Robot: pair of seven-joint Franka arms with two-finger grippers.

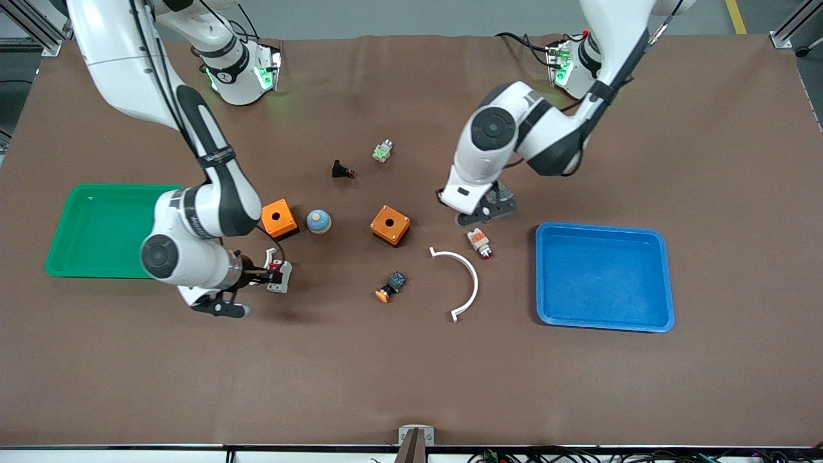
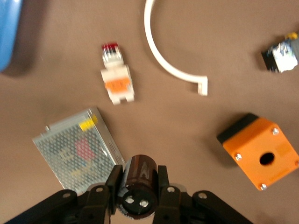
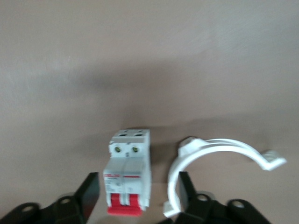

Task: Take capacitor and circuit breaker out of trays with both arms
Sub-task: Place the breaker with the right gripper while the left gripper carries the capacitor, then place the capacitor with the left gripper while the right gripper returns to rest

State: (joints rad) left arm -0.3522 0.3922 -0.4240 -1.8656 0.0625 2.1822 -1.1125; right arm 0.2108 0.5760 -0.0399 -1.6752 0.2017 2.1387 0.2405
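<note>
My left gripper [image 1: 479,212] [image 2: 138,175] is shut on the capacitor [image 2: 140,172], a small dark cylinder, well above the table beside a mesh metal box [image 2: 77,149] [image 1: 500,195]. The capacitor is hidden in the front view. The breaker [image 1: 281,275] [image 3: 127,179], a white-grey block with red levers, lies on the table near the green tray. My right gripper [image 1: 271,273] [image 3: 138,182] is open and is above it without touching. One of its fingers [image 3: 184,189] is above a small white clip [image 3: 210,156] next to the breaker.
The green tray [image 1: 116,188] is at the right arm's end and the blue tray [image 1: 604,227] at the left arm's end. Between them lie two orange boxes [image 1: 280,218] [image 1: 390,225], a blue dome [image 1: 318,221], a white arc [image 1: 466,276], a white-orange lamp [image 1: 479,243] and a black-blue switch [image 1: 392,286].
</note>
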